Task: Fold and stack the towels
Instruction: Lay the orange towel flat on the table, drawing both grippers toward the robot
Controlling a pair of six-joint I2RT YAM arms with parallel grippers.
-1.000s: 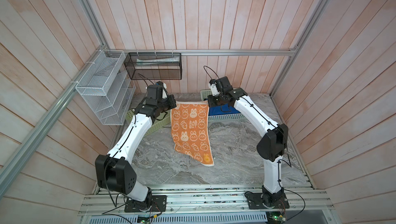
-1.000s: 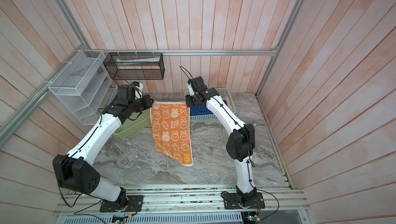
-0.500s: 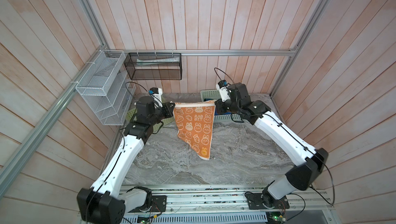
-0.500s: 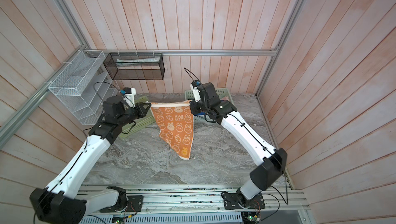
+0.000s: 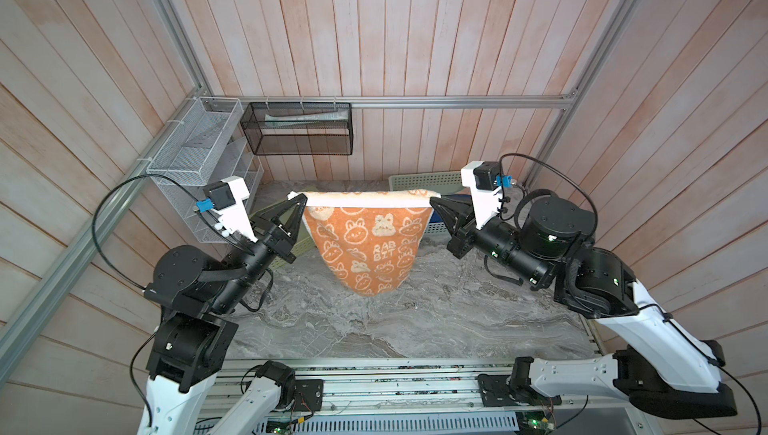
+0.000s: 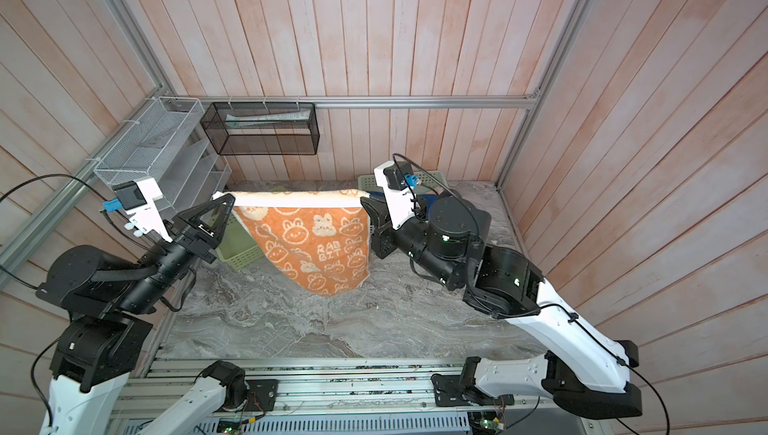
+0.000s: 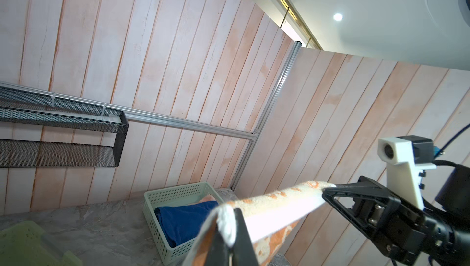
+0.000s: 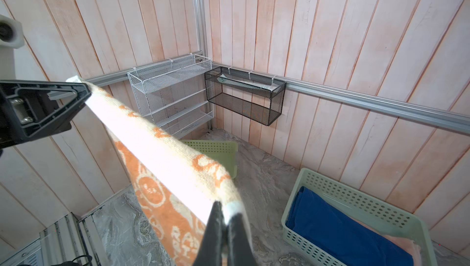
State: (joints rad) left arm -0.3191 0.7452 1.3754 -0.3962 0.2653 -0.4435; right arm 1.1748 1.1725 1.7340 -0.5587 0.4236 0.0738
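Left half of the table, left gripper (image 5: 299, 201): raised well above the grey marble-look table (image 5: 374, 329), jaws pressed together, pinching the left top corner of the orange terry towel with cream rabbit figures (image 5: 365, 246).
Left rear corner: a pale green perforated plastic basket (image 6: 243, 256) stands there, partly hidden behind the towel.
Middle, orange towel: it hangs between the two grippers with its cream-banded top edge pulled taut. Its sides sag inward to a rounded low point, and I cannot tell whether that point touches the table.
Right half, right gripper (image 5: 434, 203): level with the other, jaws pressed together on the right top corner.
Right rear corner: a second green perforated basket (image 8: 361, 201) holds a plain royal blue towel (image 8: 343, 229) lying on a salmon-pink one (image 8: 404, 245).
Step in hand: I judge the orange towel is being held up and spread, ready to be laid flat for its first fold. No stack shows on the table.
Next move: it calls for both arms to come down at one pace with the edge kept taut, so the cloth lands square near the middle. Uneven lowering would likely skew it.
Facing: the rabbit side looks toward the front edge, and the lettering reads upright.
Long axis: the taut edge runs left to right, along the rear edge. The length, as I judge it, hangs downward from it.
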